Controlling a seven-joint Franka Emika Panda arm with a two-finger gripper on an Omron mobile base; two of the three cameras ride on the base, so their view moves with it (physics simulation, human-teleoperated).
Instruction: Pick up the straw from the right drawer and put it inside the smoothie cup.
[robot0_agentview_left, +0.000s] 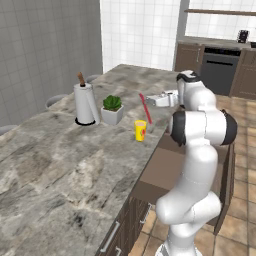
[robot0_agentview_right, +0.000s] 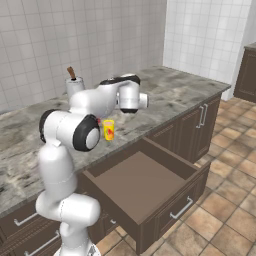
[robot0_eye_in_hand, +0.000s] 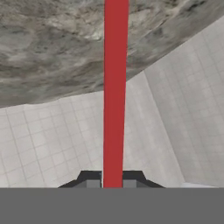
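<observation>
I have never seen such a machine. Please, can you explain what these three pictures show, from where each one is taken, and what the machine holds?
This is a white robot arm in a simulated kitchen. Two pictures come from cameras behind the arm, to its left and right. The third looks along its gripper. The gripper is shut on the straw, a thin red stick, held in the air above the counter. On the marble counter stand the smoothie cup, small and yellow, a potted plant and a paper towel roll. Below the counter edge the right drawer stands pulled open, its brown floor bare. The straw is not yet in the cup.
</observation>
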